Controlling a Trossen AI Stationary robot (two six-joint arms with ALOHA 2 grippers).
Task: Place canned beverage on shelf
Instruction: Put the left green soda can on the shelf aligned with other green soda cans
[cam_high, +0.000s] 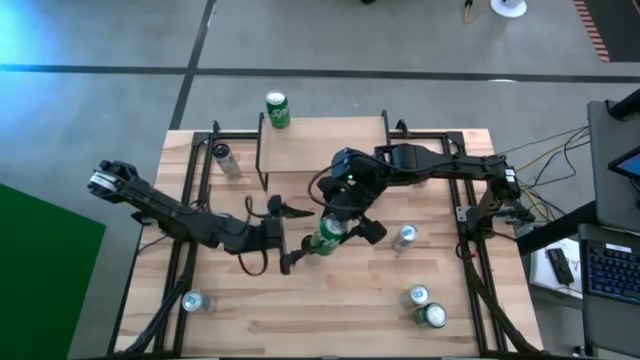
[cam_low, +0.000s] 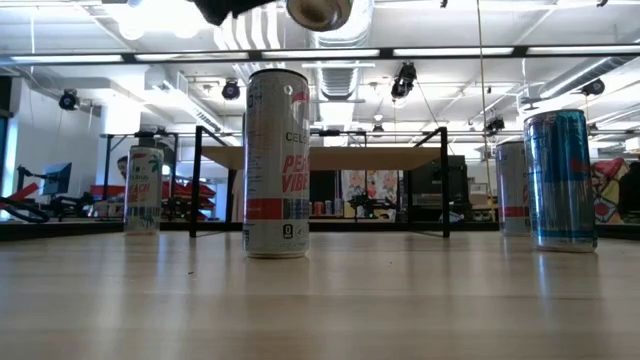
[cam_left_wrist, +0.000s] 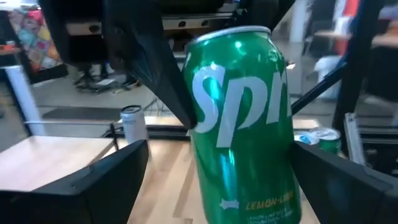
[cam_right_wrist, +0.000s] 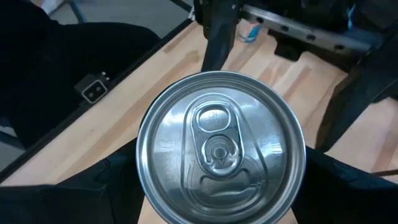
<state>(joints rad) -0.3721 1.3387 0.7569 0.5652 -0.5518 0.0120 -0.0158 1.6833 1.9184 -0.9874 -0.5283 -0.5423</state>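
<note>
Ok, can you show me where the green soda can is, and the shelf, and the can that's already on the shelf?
green soda can (cam_left_wrist: 242, 124): left wrist view, on its printed side.
shelf (cam_high: 325, 150): high view, bare wooden top.
can on the shelf (cam_high: 277, 110): high view, on its green body.

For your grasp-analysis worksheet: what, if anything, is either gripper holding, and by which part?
The right gripper holds the green Sprite can by its sides, near the top. The left gripper is open beside it, holding nothing.

This looks like a robotics lab or open workshop hall. A wooden table (cam_high: 350, 300) stands on a grey concrete floor (cam_high: 100, 100), with exposed ducts (cam_low: 350, 40) and strip lights (cam_low: 450, 52) overhead, cables (cam_high: 545, 160) and a keyboard (cam_high: 610, 265) beside it, and perhaps other workstations (cam_low: 40, 195) behind.
</note>
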